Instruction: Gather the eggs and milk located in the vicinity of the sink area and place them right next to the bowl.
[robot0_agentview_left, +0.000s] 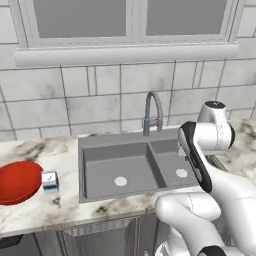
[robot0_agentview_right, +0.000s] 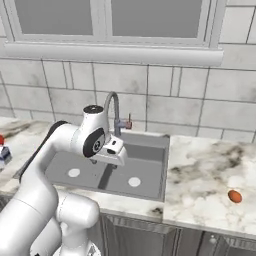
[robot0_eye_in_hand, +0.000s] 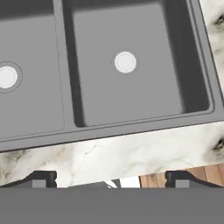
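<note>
From the left base view I see the small white and blue milk carton (robot0_agentview_left: 50, 181) touching the round red bowl (robot0_agentview_left: 19, 182), left of the grey metal sink (robot0_agentview_left: 131, 165). From the right base view, the small orange-brown egg (robot0_agentview_right: 235, 196) lies on the marble counter (robot0_agentview_right: 210, 175), right of the sink. In the hand view my gripper (robot0_eye_in_hand: 110, 180) is wide and holds nothing, over the sink's front edge.

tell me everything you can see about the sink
The grey metal sink is set into the marbled white countertop below the window. It has two rectangular basins split by a central divider, each with a round pale drain, and both look empty. A curved grey tap with a small red lever rises from the back rim against the tiled wall. The open gripper hangs above its front edge.
</note>
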